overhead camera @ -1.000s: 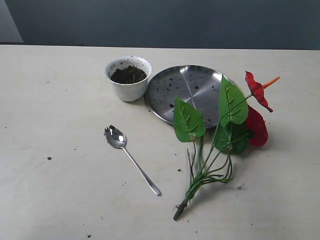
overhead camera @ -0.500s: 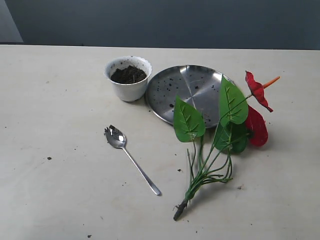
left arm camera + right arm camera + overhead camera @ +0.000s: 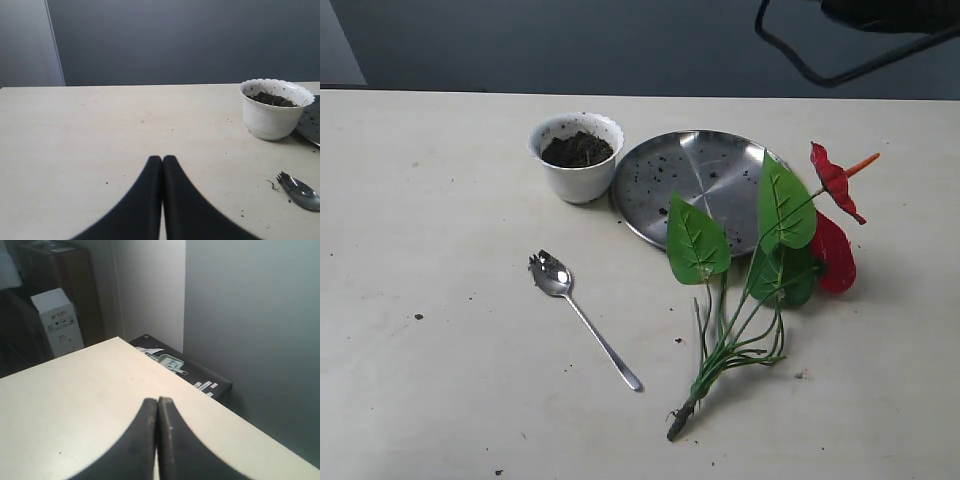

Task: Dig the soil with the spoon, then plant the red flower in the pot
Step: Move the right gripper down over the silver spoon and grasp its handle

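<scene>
The white scalloped pot point(image 3: 576, 158) point(image 3: 274, 108) stands at the back of the table with dark soil point(image 3: 577, 150) point(image 3: 272, 99) inside. A silver spoon point(image 3: 582, 315) point(image 3: 300, 191) lies in front of it, bowl toward the pot. The red flower point(image 3: 832, 225) lies on its side to the right, leaves over the plate edge, stem base point(image 3: 681, 415) near the front. My left gripper point(image 3: 162, 159) is shut with nothing in it, left of the spoon. My right gripper point(image 3: 157, 401) is shut and empty over bare table near a far edge. Only a dark piece of an arm point(image 3: 880, 20) shows at the exterior view's top right.
A round steel plate point(image 3: 700, 185) speckled with dirt crumbs sits right of the pot. Loose crumbs dot the table. Beyond the table edge in the right wrist view are a black box point(image 3: 185, 367) and a white carton point(image 3: 59, 320).
A dark arm part has come into the exterior view at the top right. The pot, spoon, flower and plate have not moved.
</scene>
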`<state>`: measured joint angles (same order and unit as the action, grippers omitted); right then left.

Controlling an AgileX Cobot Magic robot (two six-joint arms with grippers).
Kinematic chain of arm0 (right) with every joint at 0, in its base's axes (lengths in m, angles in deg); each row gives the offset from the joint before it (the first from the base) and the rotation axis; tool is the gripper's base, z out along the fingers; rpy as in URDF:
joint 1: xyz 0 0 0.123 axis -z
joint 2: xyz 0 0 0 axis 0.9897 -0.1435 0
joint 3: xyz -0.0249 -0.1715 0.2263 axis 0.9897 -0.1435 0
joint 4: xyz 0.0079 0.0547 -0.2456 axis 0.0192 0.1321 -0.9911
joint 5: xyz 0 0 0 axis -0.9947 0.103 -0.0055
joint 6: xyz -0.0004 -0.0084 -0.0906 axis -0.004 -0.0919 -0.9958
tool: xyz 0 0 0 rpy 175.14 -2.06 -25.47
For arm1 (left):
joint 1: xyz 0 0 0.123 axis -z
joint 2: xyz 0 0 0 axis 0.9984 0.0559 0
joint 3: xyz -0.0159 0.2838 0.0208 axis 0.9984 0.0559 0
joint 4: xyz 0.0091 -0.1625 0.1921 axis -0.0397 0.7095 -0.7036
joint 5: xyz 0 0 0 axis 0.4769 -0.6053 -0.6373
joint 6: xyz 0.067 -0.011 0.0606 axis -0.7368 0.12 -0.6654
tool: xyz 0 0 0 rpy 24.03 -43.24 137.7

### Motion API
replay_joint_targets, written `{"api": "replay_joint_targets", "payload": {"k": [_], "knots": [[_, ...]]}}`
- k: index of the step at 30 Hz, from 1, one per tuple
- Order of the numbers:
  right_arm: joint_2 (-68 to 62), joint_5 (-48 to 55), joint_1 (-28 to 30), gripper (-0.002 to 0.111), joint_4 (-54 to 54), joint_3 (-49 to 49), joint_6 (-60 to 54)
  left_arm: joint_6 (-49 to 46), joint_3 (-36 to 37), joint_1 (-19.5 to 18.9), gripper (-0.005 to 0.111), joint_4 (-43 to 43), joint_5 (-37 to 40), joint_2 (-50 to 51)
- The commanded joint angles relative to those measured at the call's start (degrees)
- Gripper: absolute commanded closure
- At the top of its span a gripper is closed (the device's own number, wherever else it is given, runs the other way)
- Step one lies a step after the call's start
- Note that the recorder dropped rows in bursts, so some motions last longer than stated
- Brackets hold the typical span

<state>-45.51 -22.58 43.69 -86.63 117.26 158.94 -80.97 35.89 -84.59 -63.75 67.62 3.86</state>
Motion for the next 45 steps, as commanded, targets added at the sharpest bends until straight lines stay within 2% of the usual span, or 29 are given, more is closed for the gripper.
{"api": "replay_joint_targets", "payload": {"k": [1, 5, 7, 9, 15, 19, 27, 32, 34, 37, 42, 45], "knots": [[-0.14, -1.37, -0.87, 0.109, 35.19, -5.42, -40.88, 0.02, 0.23, 0.28, 0.106, 0.37, 0.03, -0.26], [-0.14, 8.31, -4.55, 0.109, 78.21, -11.65, -91.27, 0.02, 0.23, 0.28, 0.106, 0.37, 0.03, -0.26], [-0.14, 14.08, -6.1, 0.109, 91.5, -14.03, -105.64, 0.02, 0.23, 0.28, 0.106, 0.37, 0.03, -0.26], [-0.14, 20.62, -7.45, 0.109, 100.31, -15.11, -112.98, 0.02, 0.23, 0.28, 0.106, 0.37, 0.03, -0.26], [-0.38, 33.83, -10.52, 0.109, 110.44, -15.01, -113.44, 0.02, 0.23, 0.28, 0.106, 0.37, 0.03, -0.26], [-2.6, 37.53, -12.61, 0.108, 110.44, -15.01, -115.88, 0.02, 0.23, 0.28, 0.106, 0.37, 0.03, -0.26], [-13.04, 32.31, -12.73, 0.071, 109.65, -14.9, -115.77, 0.02, 0.23, 0.28, 0.106, 0.37, 0.03, -0.26], [-19.46, 33.81, -12.63, 0.07, 109.65, -9.59, -115.26, 0.02, 0.23, 0.28, 0.106, 0.37, 0.03, -0.26], [-21.74, 35.73, -12.63, 0.07, 107.83, -6.26, -114.48, 0.02, 0.23, 0.28, 0.106, 0.37, 0.03, -0.26], [-25.18, 40.33, -12.63, 0.07, 99.56, 0.11, -106.92, 0.02, 0.23, 0.28, 0.106, 0.37, 0.03, -0.26], [-30.42, 55.41, -12.63, 0.07, 84.61, 11.21, -92.45, 0.02, 0.23, 0.28, 0.106, 0.37, 0.03, -0.26], [-32.01, 60.65, -12.63, 0.07, 82.64, 13.67, -91.26, 0.02, 0.23, 0.28, 0.106, 0.37, 0.03, -0.26]]}}
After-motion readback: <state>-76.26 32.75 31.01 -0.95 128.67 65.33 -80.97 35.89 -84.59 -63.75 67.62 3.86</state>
